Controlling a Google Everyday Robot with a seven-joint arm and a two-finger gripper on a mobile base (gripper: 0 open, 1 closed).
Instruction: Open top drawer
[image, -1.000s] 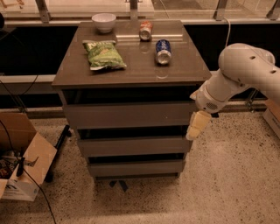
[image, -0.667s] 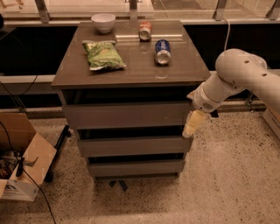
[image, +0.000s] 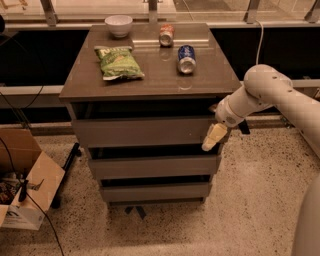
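Note:
The top drawer (image: 142, 131) is the widest of three grey-brown handleless drawer fronts in a small cabinet, with a dark gap above its plain front panel. My gripper (image: 212, 138) hangs from the white arm at the drawer's right end, its cream fingertips level with the panel's lower right corner and against or just beside it.
On the cabinet top (image: 150, 75) lie a green chip bag (image: 118, 62), a blue can (image: 186, 58), a red can (image: 166, 35) and a white bowl (image: 118, 25). The medium drawer (image: 152, 166) and narrowest drawer (image: 152, 191) sit below. An open cardboard box (image: 27, 182) and cables lie on the floor at left.
The arm and gripper have shifted left toward the right end of the top drawer front. The drawer itself looks unchanged.

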